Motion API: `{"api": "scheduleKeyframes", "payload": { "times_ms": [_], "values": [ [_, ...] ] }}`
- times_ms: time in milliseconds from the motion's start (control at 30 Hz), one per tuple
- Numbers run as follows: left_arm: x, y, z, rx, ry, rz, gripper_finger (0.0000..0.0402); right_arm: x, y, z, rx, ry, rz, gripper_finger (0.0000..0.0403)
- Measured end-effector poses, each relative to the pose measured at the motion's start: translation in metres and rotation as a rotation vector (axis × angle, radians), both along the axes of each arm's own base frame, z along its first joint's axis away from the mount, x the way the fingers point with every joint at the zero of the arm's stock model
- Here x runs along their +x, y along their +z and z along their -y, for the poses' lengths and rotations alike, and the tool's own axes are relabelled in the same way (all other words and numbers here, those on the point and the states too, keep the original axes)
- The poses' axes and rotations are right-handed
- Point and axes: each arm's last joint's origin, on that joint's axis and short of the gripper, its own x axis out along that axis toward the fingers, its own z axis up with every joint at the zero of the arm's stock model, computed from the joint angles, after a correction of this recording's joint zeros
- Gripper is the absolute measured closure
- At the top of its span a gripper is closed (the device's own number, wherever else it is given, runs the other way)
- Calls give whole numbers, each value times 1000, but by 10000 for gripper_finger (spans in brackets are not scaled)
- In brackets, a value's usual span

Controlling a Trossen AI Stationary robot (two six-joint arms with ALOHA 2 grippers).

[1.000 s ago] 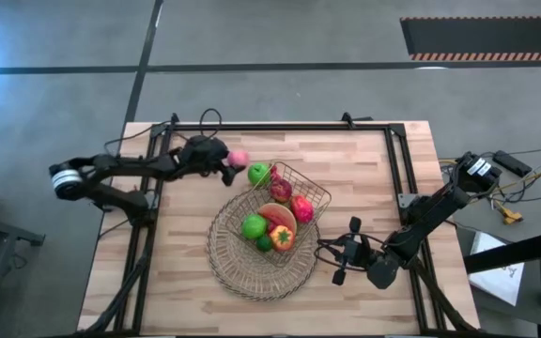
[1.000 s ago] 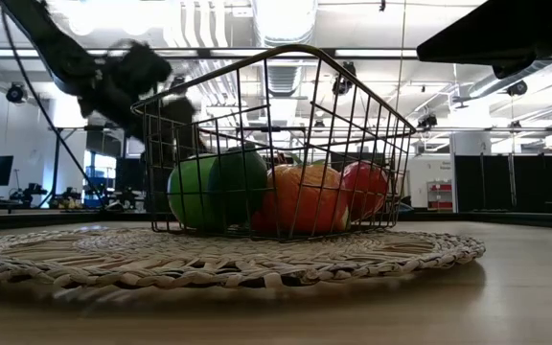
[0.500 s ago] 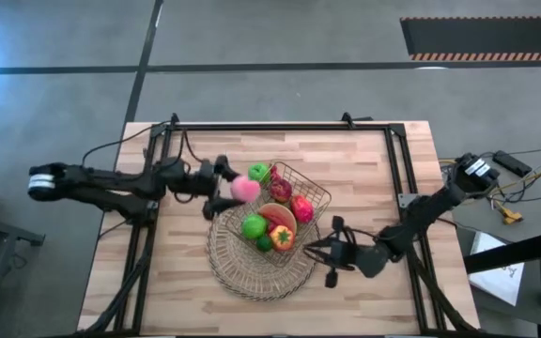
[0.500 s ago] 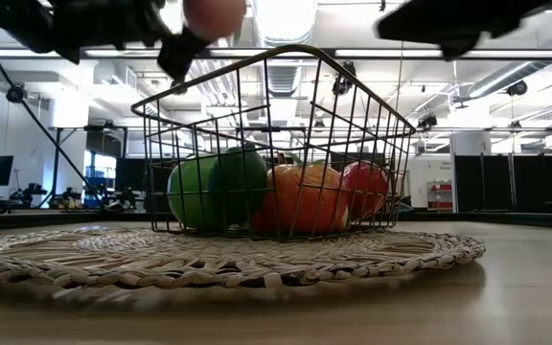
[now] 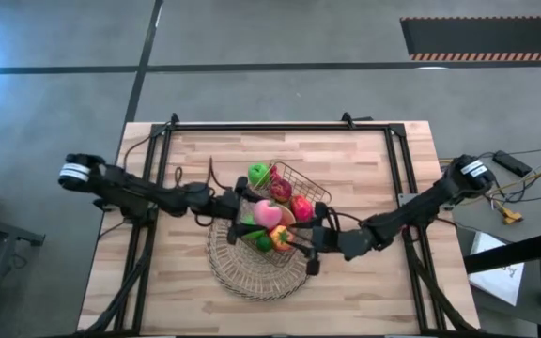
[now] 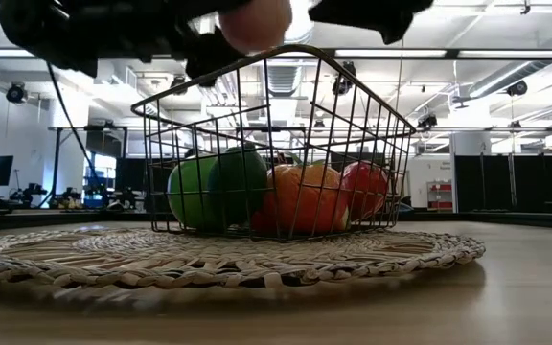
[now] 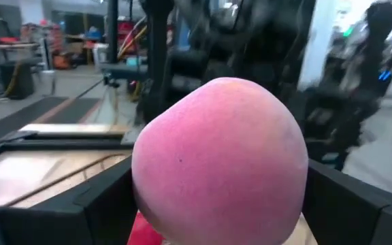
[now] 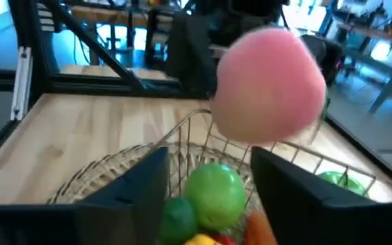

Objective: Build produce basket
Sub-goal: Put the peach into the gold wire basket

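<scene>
- Jaws first: your left gripper (image 5: 242,208) has its two fingers spread wide and clamped on the pink peach (image 5: 268,214), one finger on each side in the left wrist view; your right gripper (image 5: 310,239) stands partly open and holds nothing, its fingers framing the basket (image 5: 313,192) from the opposite side.
- Peach position: it hangs above the basket's open top, clear of the wire rim in the low view; it is not yet set down.
- Done so far, as I judge it: most of the produce already lies inside the basket, which sits on the round woven mat (image 5: 228,265) near the table's (image 5: 364,160) middle.
- Left to do: you need to lower and release the peach; a green apple also lies loose on the wood.
- Count inside the basket: one green apple; one dark-green lime; one red-yellow fruit (image 6: 307,199); one red fruit (image 5: 301,208); a smaller dark-red piece beside it; whether strawberries are in there I cannot tell.
- Count overall: one peach; one basket; one mat; two arms.
</scene>
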Motion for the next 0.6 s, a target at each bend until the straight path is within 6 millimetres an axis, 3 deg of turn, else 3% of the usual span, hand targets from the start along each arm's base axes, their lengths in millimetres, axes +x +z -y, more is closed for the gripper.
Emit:
{"api": "scheduleKeyframes", "payload": {
  "times_ms": [367,600],
  "values": [
    [20,-11,21,397,97,-61,77,14,32,18,116,-124,-257,63],
    [20,-11,34,643,159,-102,77,24,42,21,141,-29,-264,35]
  ]
}}
